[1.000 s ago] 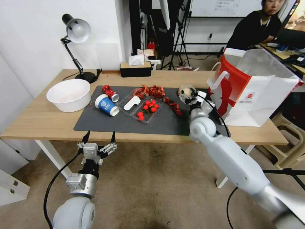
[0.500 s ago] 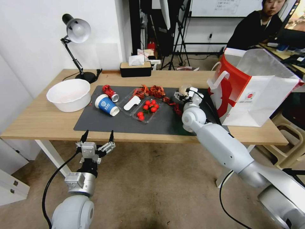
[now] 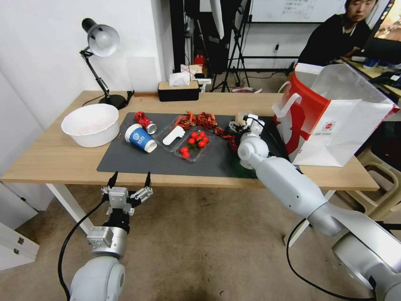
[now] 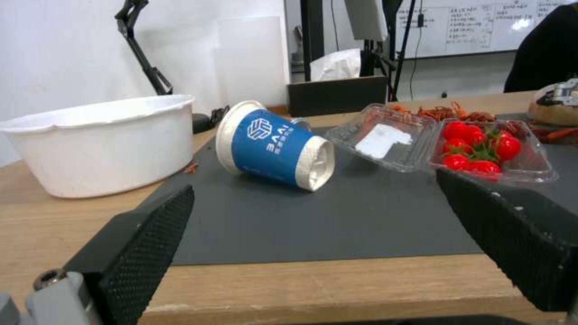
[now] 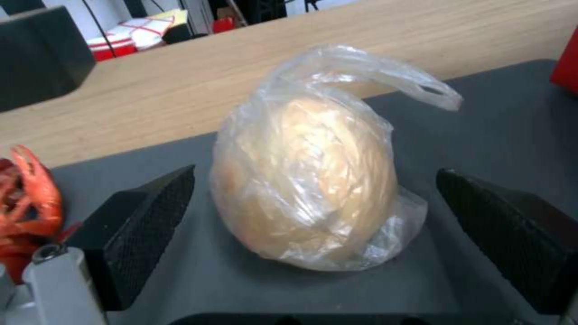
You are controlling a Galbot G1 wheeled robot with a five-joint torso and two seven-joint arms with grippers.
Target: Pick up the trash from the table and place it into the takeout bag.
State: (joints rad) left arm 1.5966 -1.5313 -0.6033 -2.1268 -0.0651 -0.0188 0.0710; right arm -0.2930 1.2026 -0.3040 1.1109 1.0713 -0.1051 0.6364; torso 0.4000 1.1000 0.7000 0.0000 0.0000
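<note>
The trash lies on the dark mat [image 3: 138,161] of the table [image 3: 54,159]: a blue paper cup [image 3: 140,138] [image 4: 274,149] on its side, a crushed red can [image 3: 144,121], and a beige wad in a clear plastic bag [image 3: 240,118] [image 5: 307,180]. My right gripper [image 3: 244,124] [image 5: 316,178] is open at mat level, its fingers [image 5: 144,216] either side of the wad with gaps on both sides. The takeout bag [image 3: 334,121] stands open at the table's right end. My left gripper [image 3: 129,179] [image 4: 313,189] hangs open just off and above the table's front edge, facing the cup.
A large white basin [image 3: 90,123] [image 4: 102,144] sits left of the mat. A clear clamshell with cherry tomatoes [image 3: 194,144] [image 4: 491,151] and red crayfish shells [image 3: 202,119] [image 5: 27,194] occupy the mat's middle. A desk lamp [image 3: 100,42] and tissue box [image 3: 178,90] stand at the back edge.
My right arm has swung left and lower, bringing its open gripper in around the bagged wad. The left arm has barely moved.
</note>
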